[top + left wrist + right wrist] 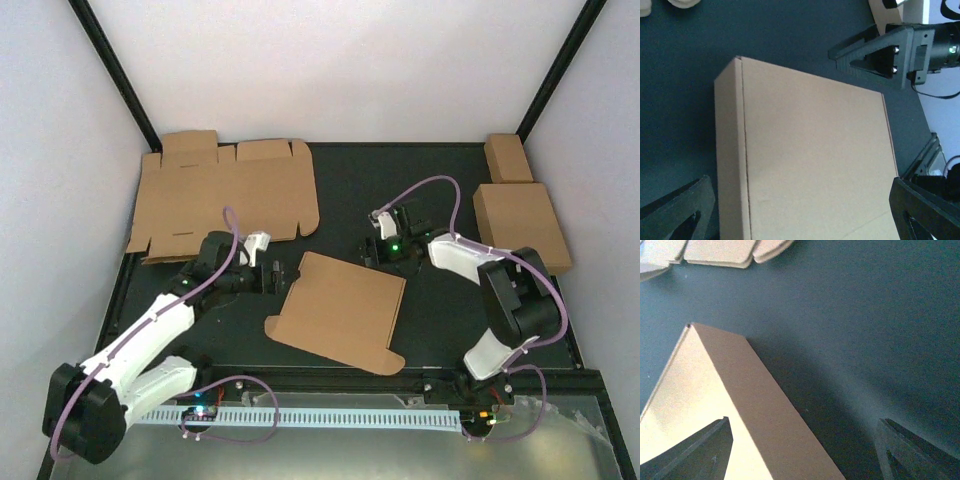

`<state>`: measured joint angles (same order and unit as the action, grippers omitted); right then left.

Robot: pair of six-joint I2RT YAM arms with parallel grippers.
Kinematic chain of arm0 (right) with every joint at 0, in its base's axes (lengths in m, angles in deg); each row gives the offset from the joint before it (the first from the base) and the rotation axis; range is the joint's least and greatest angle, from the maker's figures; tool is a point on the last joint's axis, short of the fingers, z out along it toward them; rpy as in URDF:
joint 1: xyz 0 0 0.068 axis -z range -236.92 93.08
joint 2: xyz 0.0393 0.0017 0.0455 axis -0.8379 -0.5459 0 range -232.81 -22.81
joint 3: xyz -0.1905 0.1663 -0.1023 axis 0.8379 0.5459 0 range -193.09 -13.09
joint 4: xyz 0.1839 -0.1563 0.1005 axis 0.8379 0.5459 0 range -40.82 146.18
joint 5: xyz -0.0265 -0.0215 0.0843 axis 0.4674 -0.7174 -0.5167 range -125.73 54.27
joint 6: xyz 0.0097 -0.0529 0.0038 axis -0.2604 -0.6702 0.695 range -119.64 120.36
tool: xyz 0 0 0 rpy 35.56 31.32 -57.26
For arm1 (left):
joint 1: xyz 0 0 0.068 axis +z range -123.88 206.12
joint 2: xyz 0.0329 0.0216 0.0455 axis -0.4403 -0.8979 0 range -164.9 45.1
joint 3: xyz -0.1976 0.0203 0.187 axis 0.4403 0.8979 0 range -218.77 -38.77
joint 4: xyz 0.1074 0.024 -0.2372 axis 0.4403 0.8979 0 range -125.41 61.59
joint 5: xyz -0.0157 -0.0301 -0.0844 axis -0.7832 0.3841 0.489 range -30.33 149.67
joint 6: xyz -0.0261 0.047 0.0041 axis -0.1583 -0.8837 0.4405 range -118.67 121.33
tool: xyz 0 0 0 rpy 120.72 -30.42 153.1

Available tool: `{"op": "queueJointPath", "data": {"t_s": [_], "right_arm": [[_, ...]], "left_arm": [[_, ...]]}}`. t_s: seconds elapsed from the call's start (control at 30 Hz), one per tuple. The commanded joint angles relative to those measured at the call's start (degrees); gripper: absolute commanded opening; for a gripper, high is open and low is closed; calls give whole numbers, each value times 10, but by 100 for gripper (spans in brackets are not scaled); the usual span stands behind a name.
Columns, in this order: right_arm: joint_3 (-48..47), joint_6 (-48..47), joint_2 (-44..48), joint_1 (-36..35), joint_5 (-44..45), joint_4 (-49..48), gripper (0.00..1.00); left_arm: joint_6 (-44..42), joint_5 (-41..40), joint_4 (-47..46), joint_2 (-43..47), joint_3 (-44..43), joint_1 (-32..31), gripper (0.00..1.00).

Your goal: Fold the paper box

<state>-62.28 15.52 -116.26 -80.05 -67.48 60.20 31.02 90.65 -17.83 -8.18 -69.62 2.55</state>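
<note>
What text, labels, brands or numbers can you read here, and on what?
None readable.
The paper box, the flat cardboard sheet and the folded box at the right are plain brown.
Any marking on the small circuit board at the near edge is too small to read.

The paper box is plain brown. The table is black, and the left arm is white and black.

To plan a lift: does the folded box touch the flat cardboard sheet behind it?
Apart. The right wrist view shows bare dark table between the corner of the folded box and the tabs of the flat sheet.
</note>
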Motion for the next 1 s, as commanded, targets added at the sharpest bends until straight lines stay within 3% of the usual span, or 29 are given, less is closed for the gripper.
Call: {"op": "queueJointPath", "data": {"t_s": [0.0, 0.33, 0.6, 0.73, 0.83, 0.97], "right_arm": [[-19, 13, -23, -15, -32, -48, 80], [-28, -19, -71, -62, -122, -74, 80], [12, -15, -44, -66, -165, -102, 79], [30, 4, -39, -50, -177, -112, 74], [58, 22, -31, -25, -194, -151, 71], [53, 1, -44, -10, -200, -130, 65]], "left_arm": [[-26, -11, -3, -36, -27, 21, 99], [-35, 38, -96, -132, 5, 42, 99], [-45, 119, -131, -159, 26, 41, 95], [-40, 128, -145, -159, 48, 41, 83], [-33, 129, -159, -159, 62, 41, 81], [-35, 117, -149, -148, 58, 41, 81]]}}
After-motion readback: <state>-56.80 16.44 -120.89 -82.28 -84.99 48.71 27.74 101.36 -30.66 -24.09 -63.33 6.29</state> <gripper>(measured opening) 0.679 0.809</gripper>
